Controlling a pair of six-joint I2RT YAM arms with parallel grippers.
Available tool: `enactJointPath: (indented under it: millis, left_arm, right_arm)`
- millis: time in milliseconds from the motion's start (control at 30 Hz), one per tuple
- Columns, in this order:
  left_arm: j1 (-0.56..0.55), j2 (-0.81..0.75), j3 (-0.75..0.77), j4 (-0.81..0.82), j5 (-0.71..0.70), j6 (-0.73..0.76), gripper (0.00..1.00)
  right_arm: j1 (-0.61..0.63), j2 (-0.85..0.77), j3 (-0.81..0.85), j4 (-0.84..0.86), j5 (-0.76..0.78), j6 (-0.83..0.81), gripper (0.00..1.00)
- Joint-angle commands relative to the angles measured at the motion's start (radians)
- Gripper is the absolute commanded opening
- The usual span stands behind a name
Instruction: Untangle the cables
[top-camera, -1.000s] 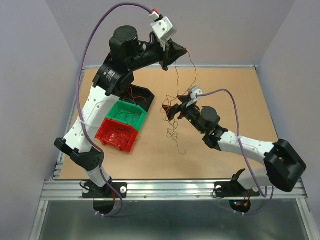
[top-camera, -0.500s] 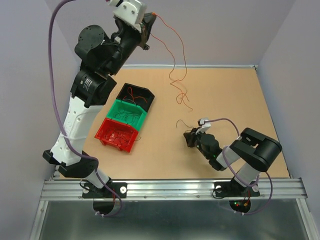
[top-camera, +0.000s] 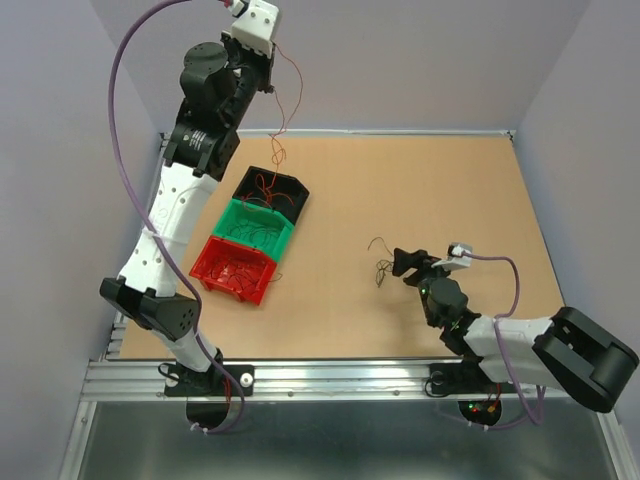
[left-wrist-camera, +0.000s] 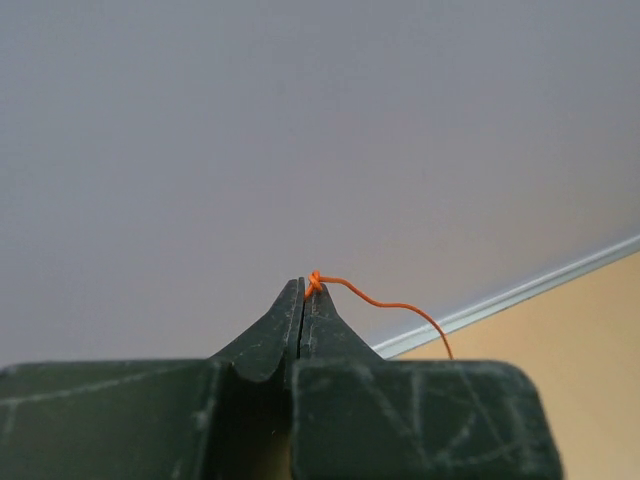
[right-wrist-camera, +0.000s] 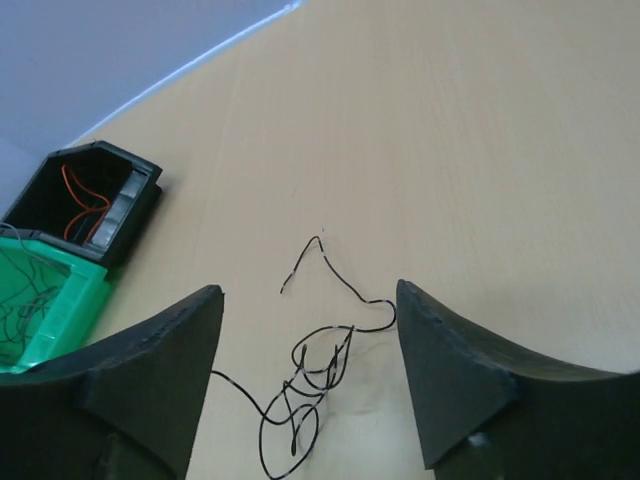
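Observation:
My left gripper (top-camera: 264, 60) is raised high at the back left, shut on the tip of one thin orange cable (left-wrist-camera: 385, 303). That orange cable (top-camera: 283, 132) hangs down toward the black bin (top-camera: 272, 190). My right gripper (top-camera: 400, 266) sits low over the table right of centre, open, with nothing between its fingers. A small tangle of black cables (right-wrist-camera: 315, 370) lies on the table between and just ahead of the right gripper (right-wrist-camera: 309, 288) fingers. The same black tangle (top-camera: 381, 268) shows in the top view.
Three bins stand in a row at the left: the black bin (right-wrist-camera: 85, 200) with orange wires, a green bin (top-camera: 255, 228) with dark wires, a red bin (top-camera: 233, 268) with red wires. The green bin (right-wrist-camera: 40, 300) is left of my right gripper.
The left arm swung left with the orange cable, pulling it free of the bunch; it now hangs over the black bin. The right gripper dropped to the table, shut, then opened over the black tangle.

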Motion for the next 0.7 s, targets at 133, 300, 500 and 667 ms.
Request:
enactJointPath:
  millis: [133,300,500,667]
  left_arm:
    - [0.047,-0.046,-0.179,0.166,0.124,0.022,0.00]
    - [0.080,-0.025,-0.234,0.200,0.126,0.022,0.00]
    - [0.100,-0.008,-0.217,0.213,0.138,0.002,0.00]
    - [0.107,-0.023,-0.260,0.218,0.143,-0.005,0.00]
  right_arm:
    - [-0.002,-0.159,-0.066,-0.048,-0.028,-0.031,0.84]
    - [-0.002,-0.193,-0.060,-0.079,-0.076,-0.046,0.92]
    - [-0.001,-0.165,-0.040,-0.094,-0.090,-0.047,0.93]
    - [0.000,-0.175,-0.040,-0.096,-0.103,-0.052,0.93]
